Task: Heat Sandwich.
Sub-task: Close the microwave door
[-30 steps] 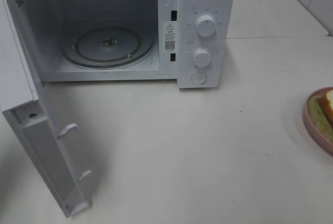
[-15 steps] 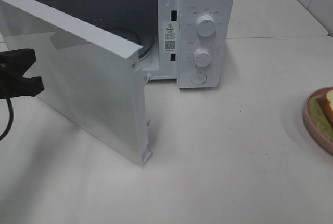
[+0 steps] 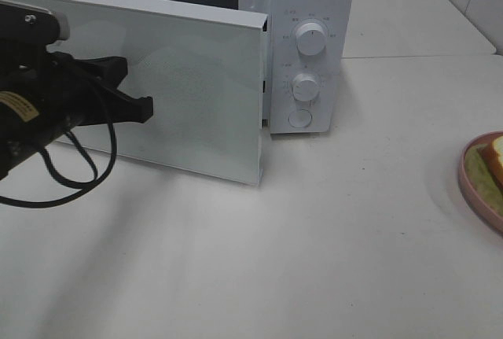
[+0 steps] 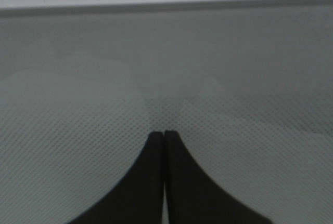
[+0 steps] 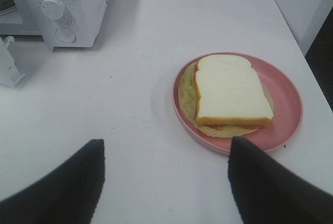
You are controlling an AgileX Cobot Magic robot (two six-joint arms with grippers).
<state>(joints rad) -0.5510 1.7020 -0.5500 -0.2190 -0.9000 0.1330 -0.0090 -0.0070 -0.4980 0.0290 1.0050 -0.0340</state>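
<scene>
1. Nearest the high camera, the white counter [image 3: 330, 260] lay bare in front of the microwave [image 3: 310, 48].
2. To the right of the microwave and well apart from it, the sandwich [image 5: 231, 91] sat on a pink plate [image 5: 283, 125], only partly inside the high view's edge.
3. The right claw [image 5: 164, 182] hovered near that plate with its fingers wide apart, holding nothing.
4. At the microwave's front, the left claw [image 3: 130, 91] had its fingers pressed together, tips against the outer face of the door [image 3: 196, 95].
5. The door stood nearly shut, a narrow gap showing at its latch edge beside the dials [image 3: 310, 40].
6. Risk, as I judged it: the sandwich was outside, so a door latched here would shut an empty oven and need reopening.
7. A hard push could also slide the light microwave back across the counter, or the closed tips could skid off the smooth door.
</scene>
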